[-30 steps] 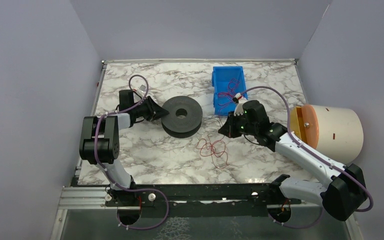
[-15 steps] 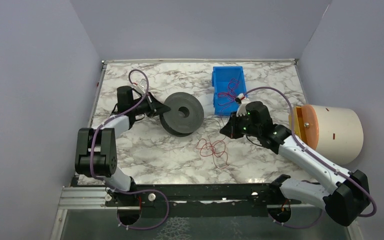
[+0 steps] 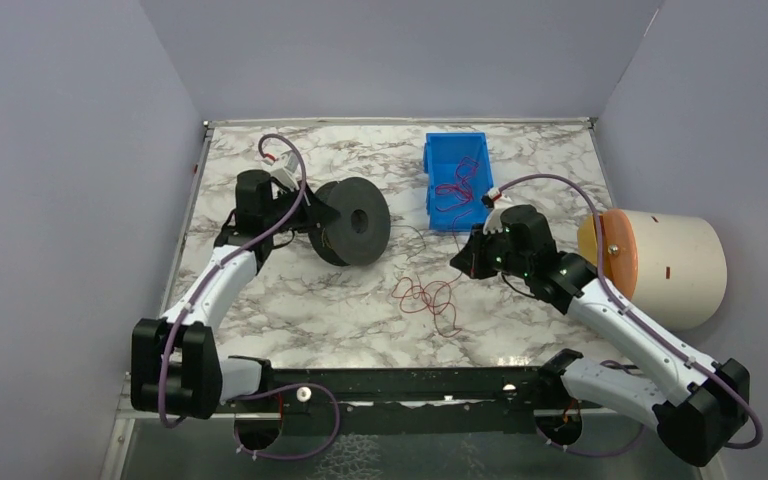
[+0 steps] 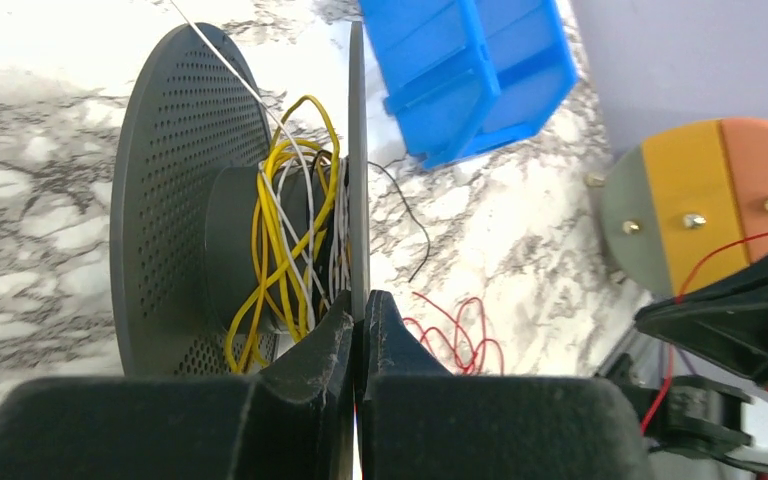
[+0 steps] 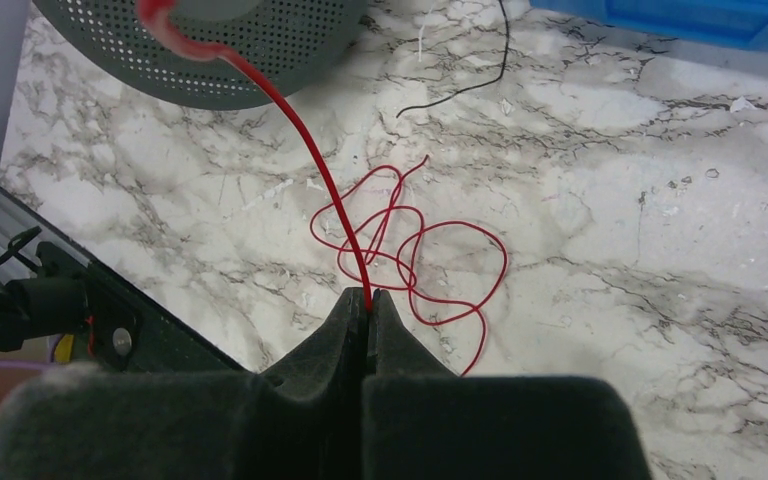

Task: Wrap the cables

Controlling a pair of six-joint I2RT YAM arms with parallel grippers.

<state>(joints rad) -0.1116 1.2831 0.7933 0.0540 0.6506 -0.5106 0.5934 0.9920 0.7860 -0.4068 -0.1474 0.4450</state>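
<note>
My left gripper (image 4: 359,312) is pinched shut on the spool (image 4: 175,200) edge. Right of the spool, my right gripper (image 5: 368,300) squeezes a red cable (image 5: 305,150).

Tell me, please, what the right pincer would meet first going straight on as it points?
Probably the red wire tangle on the table, just ahead of the right pincer; the spool lies beyond. Depth is unclear.

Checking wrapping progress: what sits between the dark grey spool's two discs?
Loose yellow wires and thin white wires loop around the hub of the dark grey perforated spool; the hub's far side is hidden.
</note>
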